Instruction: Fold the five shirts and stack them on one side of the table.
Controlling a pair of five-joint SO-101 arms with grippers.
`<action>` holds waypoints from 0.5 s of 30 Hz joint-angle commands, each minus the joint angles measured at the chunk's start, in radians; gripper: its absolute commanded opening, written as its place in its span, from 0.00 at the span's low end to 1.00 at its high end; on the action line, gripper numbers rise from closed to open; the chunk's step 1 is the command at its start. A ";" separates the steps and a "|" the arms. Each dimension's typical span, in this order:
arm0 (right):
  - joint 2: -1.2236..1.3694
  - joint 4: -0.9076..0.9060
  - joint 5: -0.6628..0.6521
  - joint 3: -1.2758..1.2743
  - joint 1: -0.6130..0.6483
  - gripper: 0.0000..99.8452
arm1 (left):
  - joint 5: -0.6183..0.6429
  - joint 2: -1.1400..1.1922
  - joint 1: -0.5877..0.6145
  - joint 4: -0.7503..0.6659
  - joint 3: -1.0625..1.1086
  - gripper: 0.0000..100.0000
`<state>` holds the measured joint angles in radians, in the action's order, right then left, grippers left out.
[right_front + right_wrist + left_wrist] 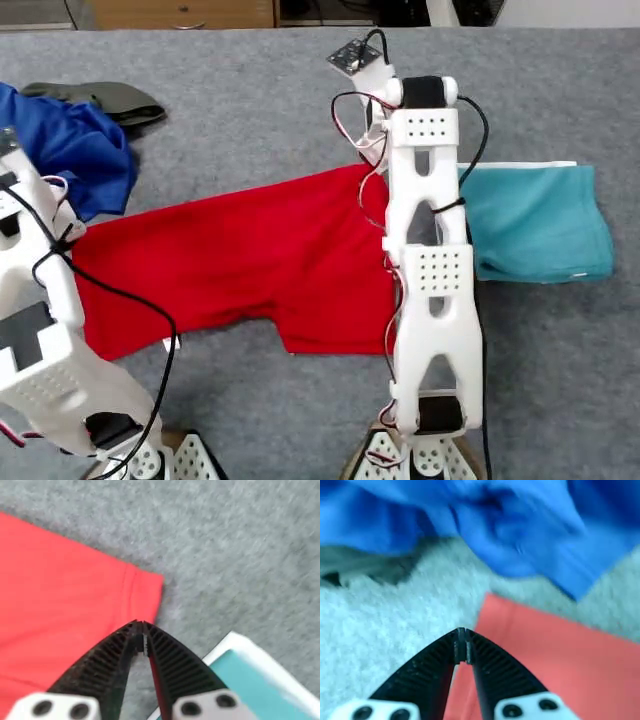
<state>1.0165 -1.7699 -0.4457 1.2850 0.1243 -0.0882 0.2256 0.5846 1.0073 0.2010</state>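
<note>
Black ribbed fingers [432, 667] of the left gripper [461, 646]: we see them pressed tip to tip, with nothing caught between them
Under the left gripper: the tips sit at one edge of the red shirt [560, 670], where it meets the grey table cover [375, 625]; we cannot tell whether they touch the cloth
Black fingers [175, 667] of the right gripper [141, 640]: clenched as well, tips together, and we make out nothing clamped in them
Under the right gripper: the tips hang by the hemmed corner of the red shirt, with the teal shirt [250, 680] near on the other side
Look of the red shirt: we find it spread out flat and folded in half lengthwise, fairly smooth, with a stitched hem at the corner
Place of the red shirt: the middle of the table, running from the left arm [40, 330] across to the right arm [430, 260], which covers its far end
Other shirts: the blue shirt [70, 140] lies crumpled at the left edge, close to the red one; the olive shirt [110, 100] is bunched just behind it; the teal shirt lies folded on the right, atop a white layer [520, 165]
</note>
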 commanded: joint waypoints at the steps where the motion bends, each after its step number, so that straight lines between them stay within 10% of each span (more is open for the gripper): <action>1: -0.209 -0.017 0.021 -0.232 0.008 0.00 | 0.015 0.010 -0.003 -0.071 0.018 0.02; 15: -0.291 0.428 0.041 -0.874 -0.074 0.00 | 0.077 0.074 -0.018 -0.064 -0.009 0.02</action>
<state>0.7664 -1.4154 -0.4135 0.4503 0.1074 -0.0192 0.3038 0.5708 0.9367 0.2271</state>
